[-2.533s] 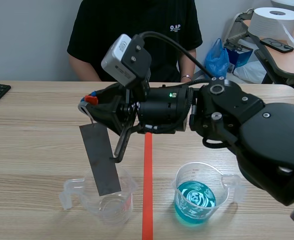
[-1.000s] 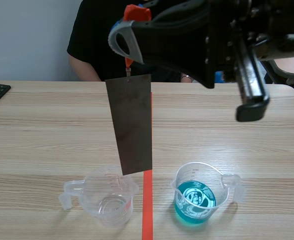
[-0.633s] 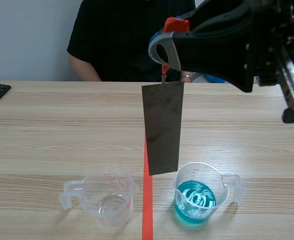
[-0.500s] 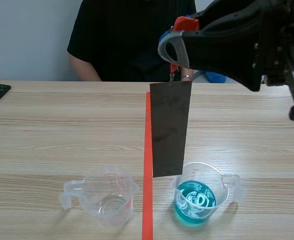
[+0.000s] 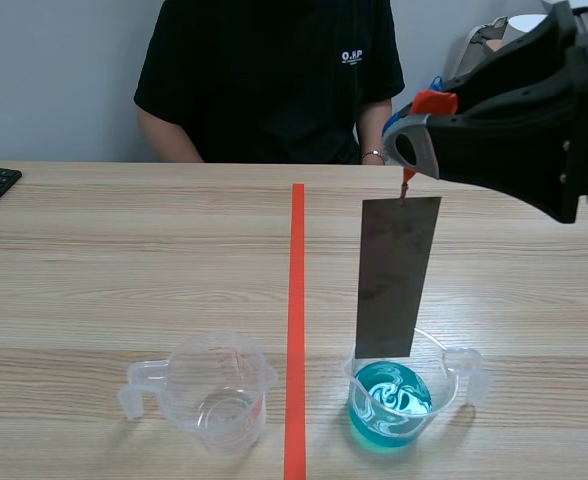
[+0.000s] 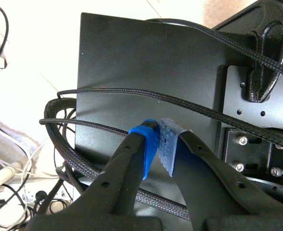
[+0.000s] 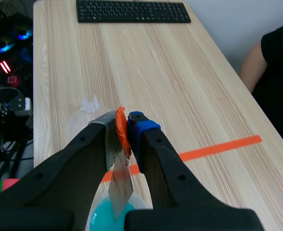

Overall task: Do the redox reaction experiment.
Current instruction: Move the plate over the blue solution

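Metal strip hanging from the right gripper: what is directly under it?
The clear cup of blue liquid stands under the metal strip. The strip's lower end covers part of the far rim.

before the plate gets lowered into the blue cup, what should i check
1. Grip: right tool shut on the orange-red tab, metal plate hanging from it. Ok.
2. Plate attitude: near upright, lower edge above the liquid, not dipped. Ok.
3. Plate centred over the measuring cup of blue liquid: cannot tell; in the scene view its lower edge sits by the far rim.
4. Blue cup upright. Ok.
5. Path: clear measuring cup stands across the tape line, apart from the plate. Ok.
6. Other arm: left tool shut on nothing, not in the scene view. Ok.
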